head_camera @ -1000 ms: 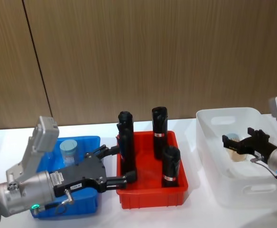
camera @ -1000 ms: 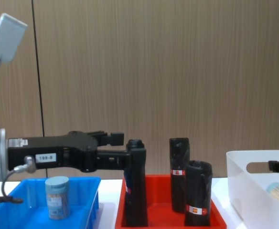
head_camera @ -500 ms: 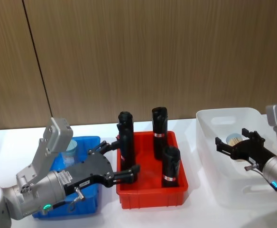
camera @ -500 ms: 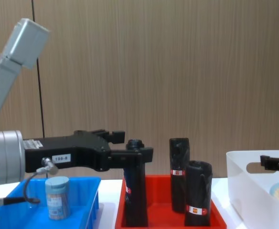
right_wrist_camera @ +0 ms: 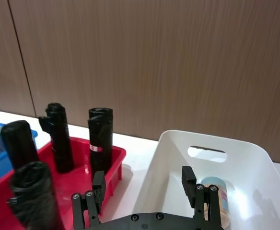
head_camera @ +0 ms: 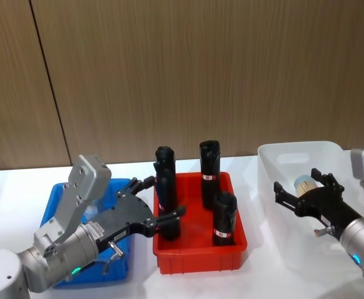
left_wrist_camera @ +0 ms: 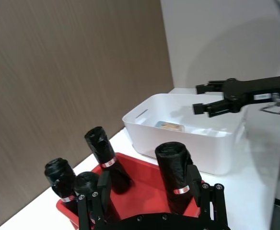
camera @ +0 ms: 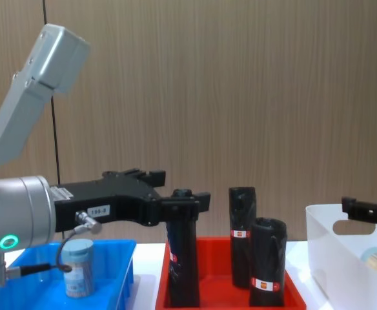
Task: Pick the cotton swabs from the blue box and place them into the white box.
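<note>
Reaching in from the lower left of the head view, the left gripper (head_camera: 164, 196) hangs with its jaws spread wide and empty. Its fingers lie over the line where the bright blue shallow plastic box (head_camera: 52, 208) meets the red rectangular plastic tray (head_camera: 197, 261). One fingertip crosses in front of a tall black roll with a red-and-white label (head_camera: 224, 218) — four such rolls stand upright in the tray at the centre of the frame. At the lower left of the chest view, a small clear plastic tub of cotton swabs (camera: 79, 268) with a grey-blue lid stands upright in the blue box. It sits below the gripper's body and apart from its fingers.

At the lower right of the head view, the right gripper (head_camera: 297, 187) hovers over the white rectangular plastic box (head_camera: 294, 249) with an oval handle cutout. Its jaws are apart and hold nothing. A second tub of cotton swabs (head_camera: 305, 182) shows between the fingers; the left wrist view shows it lying on its side on the floor of the white box. All three containers sit side by side on the white table (head_camera: 7, 187) — blue, red, then white from left to right.
</note>
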You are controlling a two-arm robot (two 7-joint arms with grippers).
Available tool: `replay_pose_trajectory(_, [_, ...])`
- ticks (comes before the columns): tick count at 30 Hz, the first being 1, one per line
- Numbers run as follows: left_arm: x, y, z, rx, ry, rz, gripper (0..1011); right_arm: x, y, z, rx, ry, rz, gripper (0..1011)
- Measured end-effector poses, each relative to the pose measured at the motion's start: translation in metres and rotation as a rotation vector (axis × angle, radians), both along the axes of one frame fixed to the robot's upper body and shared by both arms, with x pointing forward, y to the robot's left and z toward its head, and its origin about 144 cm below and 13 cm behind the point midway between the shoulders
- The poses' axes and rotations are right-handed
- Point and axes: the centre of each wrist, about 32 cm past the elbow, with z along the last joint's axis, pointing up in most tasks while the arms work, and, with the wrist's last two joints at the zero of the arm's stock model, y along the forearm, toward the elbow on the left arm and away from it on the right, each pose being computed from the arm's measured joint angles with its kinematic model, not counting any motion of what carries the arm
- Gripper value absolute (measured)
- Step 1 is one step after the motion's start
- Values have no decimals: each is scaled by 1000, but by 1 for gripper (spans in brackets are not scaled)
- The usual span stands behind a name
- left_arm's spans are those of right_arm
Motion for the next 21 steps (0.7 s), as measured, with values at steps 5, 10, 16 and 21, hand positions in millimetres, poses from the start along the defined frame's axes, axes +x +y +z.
replay_pose_trajectory(5, [-5, -8, 0, 3, -20, 51, 1004, -15, 8, 3, 14, -34, 5, 1001])
replay_pose_trajectory(10, [-9, -14, -1, 5, -37, 93, 1004, -28, 14, 7, 27, -62, 9, 1002])
replay_pose_trajectory(16, [-14, -23, -1, 5, -61, 151, 1004, -45, 22, 12, 44, -100, 13, 1002])
replay_pose_trajectory(21, [-19, -30, -1, 3, -84, 202, 1004, -54, 26, 15, 56, -119, 14, 1002])
